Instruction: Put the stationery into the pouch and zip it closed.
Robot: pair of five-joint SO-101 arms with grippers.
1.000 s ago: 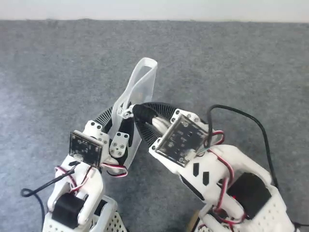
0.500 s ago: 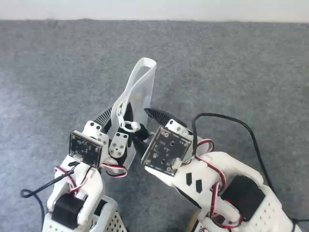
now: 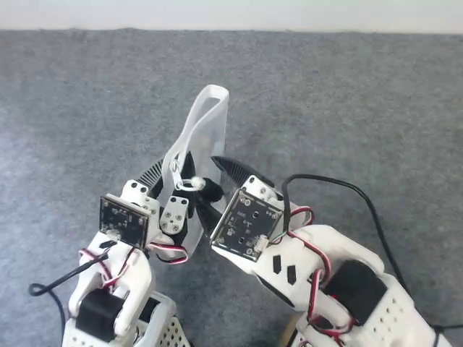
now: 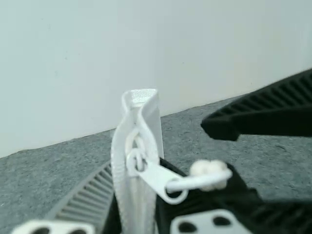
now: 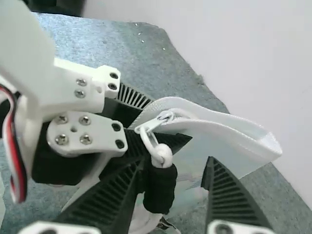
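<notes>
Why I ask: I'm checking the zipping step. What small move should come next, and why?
Probably close the right tool on the zipper pull. The tool is open with the pull in its gap, the left tool clamps the pouch upright, and the pull sits at that clamped end while the mouth looks unzipped.

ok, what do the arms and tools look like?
Both are white plastic with black servos. The left arm and right arm each carry a dark square camera board at the wrist, red, white and black wires, and a black cable. The left tool and right tool have black ribbed fingers on white screwed mounts.
</notes>
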